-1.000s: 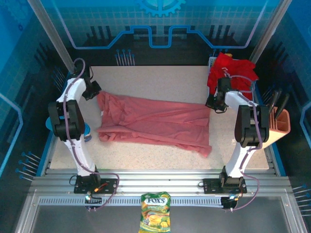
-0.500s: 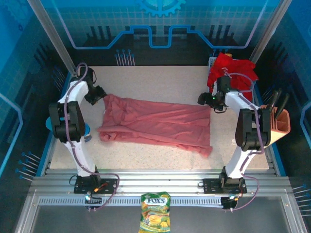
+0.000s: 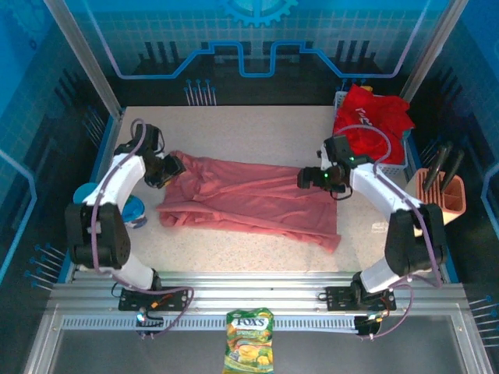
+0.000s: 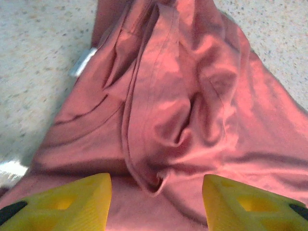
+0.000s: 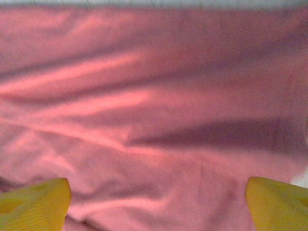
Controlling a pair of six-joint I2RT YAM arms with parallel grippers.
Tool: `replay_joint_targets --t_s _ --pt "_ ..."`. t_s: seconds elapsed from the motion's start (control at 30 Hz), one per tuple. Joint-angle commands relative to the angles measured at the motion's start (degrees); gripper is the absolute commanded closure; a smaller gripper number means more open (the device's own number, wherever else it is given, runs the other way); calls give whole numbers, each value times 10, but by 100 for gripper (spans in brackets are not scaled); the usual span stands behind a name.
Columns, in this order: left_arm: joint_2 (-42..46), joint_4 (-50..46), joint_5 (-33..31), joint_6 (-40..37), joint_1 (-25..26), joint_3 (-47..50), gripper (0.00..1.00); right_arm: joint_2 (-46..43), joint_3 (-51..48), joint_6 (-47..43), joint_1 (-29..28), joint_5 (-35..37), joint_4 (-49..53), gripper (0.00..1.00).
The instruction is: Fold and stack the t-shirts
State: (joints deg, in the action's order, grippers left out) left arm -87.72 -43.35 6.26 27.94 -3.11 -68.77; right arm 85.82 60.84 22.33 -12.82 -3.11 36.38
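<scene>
The salmon-pink t-shirt (image 3: 257, 199) lies spread and wrinkled across the middle of the speckled desk (image 3: 257, 132), its long side running left to right and one corner reaching toward the near edge on the right. The left gripper (image 3: 173, 167) hangs over the shirt's left end; from the left wrist its yellow jaws stand about half apart over the cloth, a raised fold lying in the gap, and nothing is pinched between them. A small white label (image 4: 83, 62) shows at the shirt's edge, beside bare desk. The right gripper (image 3: 306, 178) sits low over the shirt's upper right part; from the right wrist its jaws stand wide, out at the lower corners of the view, with smooth pink cloth below and none of it gripped. The red t-shirts (image 3: 374, 117) are heaped in the white basket (image 3: 340, 100) at the far right corner, well apart from the pink one. An orange holder (image 3: 444, 195) stands at the right edge of the desk.
</scene>
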Motion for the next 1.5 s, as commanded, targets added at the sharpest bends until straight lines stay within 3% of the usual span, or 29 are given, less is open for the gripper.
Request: replay_joint_targets --t_s 0.0,0.27,0.4,0.53,0.63,0.8,0.87,0.93,1.03,1.17,1.33,1.47 --pt "66 -69 -30 -21 6 26 47 -59 -40 46 -8 24 69 9" --pt "176 -23 -27 13 12 150 49 -158 -132 108 -70 77 108 14" --pt "170 4 1 25 16 171 51 -171 -156 129 -92 83 101 14" --pt "139 31 -8 29 22 152 59 -185 -184 148 -100 92 106 15" --pt "131 29 18 49 34 151 64 -211 -201 169 -107 105 129 27" --pt "169 2 0 46 55 177 59 -239 -226 208 -121 100 160 39" --pt "190 -12 -2 42 56 190 56 -241 -234 224 -131 103 166 36" --pt "203 -27 1 46 60 207 56 -236 -243 234 -141 103 160 23" --pt "224 -34 -12 58 75 240 54 -220 -255 248 -153 107 146 16" --pt "227 11 -6 91 79 284 52 -177 -267 250 -155 111 96 19" --pt "191 60 -5 110 90 233 51 -132 -263 240 -152 115 49 26" --pt "108 71 0 90 91 132 50 -102 -246 220 -130 118 25 41"
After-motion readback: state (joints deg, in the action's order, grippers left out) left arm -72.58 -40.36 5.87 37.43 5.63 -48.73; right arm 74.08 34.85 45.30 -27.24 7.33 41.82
